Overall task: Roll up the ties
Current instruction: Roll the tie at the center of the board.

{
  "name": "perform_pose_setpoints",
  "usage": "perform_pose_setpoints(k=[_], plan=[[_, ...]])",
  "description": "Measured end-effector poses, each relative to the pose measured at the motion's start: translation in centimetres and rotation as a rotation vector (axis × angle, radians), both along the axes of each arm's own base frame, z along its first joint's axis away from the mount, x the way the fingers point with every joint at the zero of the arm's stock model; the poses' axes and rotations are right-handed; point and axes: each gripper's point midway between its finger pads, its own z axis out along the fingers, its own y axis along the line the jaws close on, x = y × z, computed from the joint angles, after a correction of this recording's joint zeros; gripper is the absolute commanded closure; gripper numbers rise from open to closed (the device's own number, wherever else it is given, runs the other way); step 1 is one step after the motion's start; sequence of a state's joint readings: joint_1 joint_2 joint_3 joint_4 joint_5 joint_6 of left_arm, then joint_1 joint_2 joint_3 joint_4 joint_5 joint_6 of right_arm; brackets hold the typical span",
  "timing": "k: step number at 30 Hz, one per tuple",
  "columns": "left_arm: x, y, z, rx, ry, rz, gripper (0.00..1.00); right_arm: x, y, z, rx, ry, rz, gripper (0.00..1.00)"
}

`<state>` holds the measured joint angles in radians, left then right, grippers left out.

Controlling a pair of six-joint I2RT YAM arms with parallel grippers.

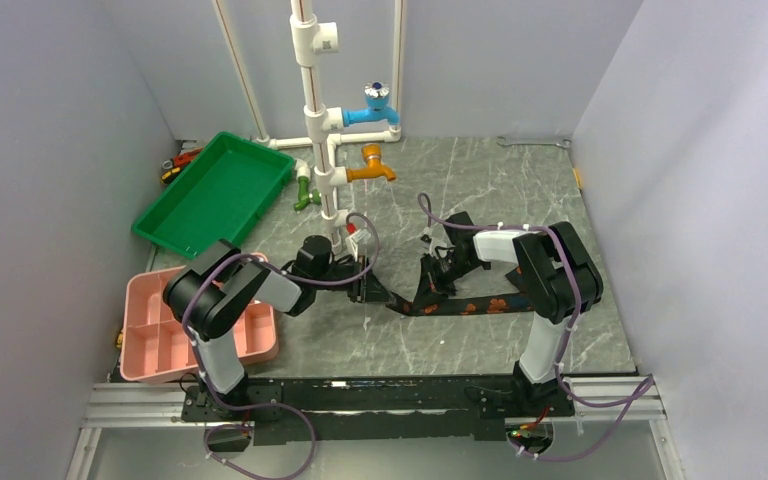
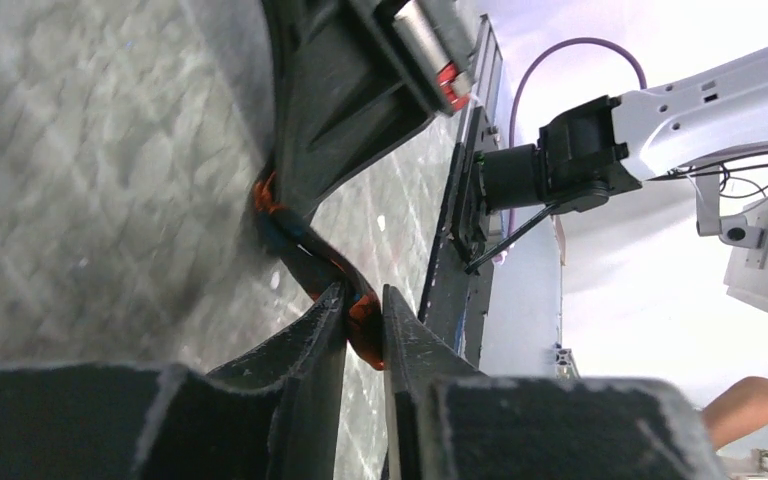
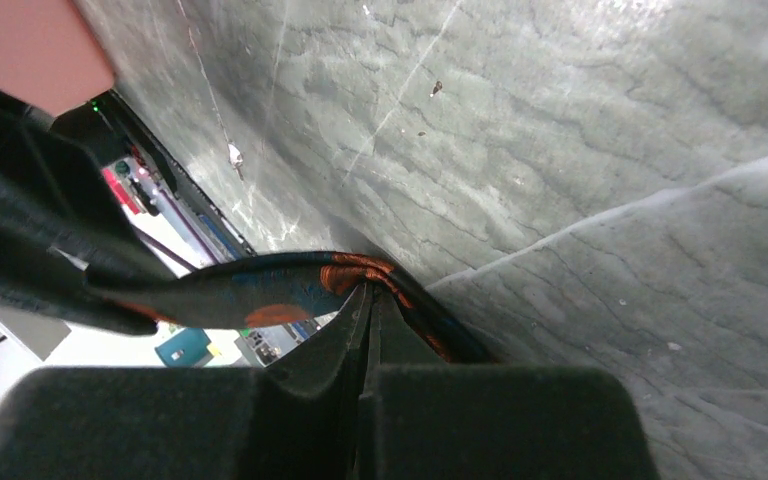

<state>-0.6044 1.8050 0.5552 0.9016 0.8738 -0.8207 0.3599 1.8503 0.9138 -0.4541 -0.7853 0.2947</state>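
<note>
The left claw [image 2: 363,318] is pressed together on one end of the tie [image 1: 480,305], pinching the fabric low over the desk [image 1: 480,190]. Just to its right, the right claw [image 3: 368,300] nips the same tie a little further along, raising a fold. The rest lies flat on the desk, trailing right. This looks like the start of the roll. Next, the held end probably needs turning over itself while the strip is held taut.
</note>
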Motion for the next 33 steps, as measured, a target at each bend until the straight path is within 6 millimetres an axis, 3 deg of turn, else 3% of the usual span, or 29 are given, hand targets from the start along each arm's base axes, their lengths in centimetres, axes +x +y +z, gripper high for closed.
perform_pose_setpoints(k=[4, 11, 17, 22, 26, 33], plan=[[-0.1, -0.9, 1.3, -0.026, -0.039, -0.005, 0.88, 0.0, 0.0, 0.0, -0.001, 0.001, 0.001, 1.0], [-0.2, -3.3, 2.4, -0.03, -0.082, -0.029, 0.89, -0.1, 0.1, 0.0, -0.001, 0.002, 0.005, 1.0], [0.7, -5.1, 2.1, -0.015, -0.091, -0.038, 0.9, -0.1, 0.2, 0.0, -0.001, 0.002, 0.006, 1.0], [1.0, -5.1, 1.6, 0.005, -0.088, -0.031, 0.9, -0.1, 0.2, 0.1, -0.005, 0.0, 0.009, 1.0], [1.2, -4.8, 1.2, 0.021, -0.087, -0.02, 0.9, 0.2, 0.0, 0.1, -0.03, -0.026, 0.018, 0.9], [1.5, -4.2, 0.5, 0.046, -0.078, -0.011, 0.89, 2.5, -1.6, 0.6, -0.094, -0.132, -0.003, 0.83]])
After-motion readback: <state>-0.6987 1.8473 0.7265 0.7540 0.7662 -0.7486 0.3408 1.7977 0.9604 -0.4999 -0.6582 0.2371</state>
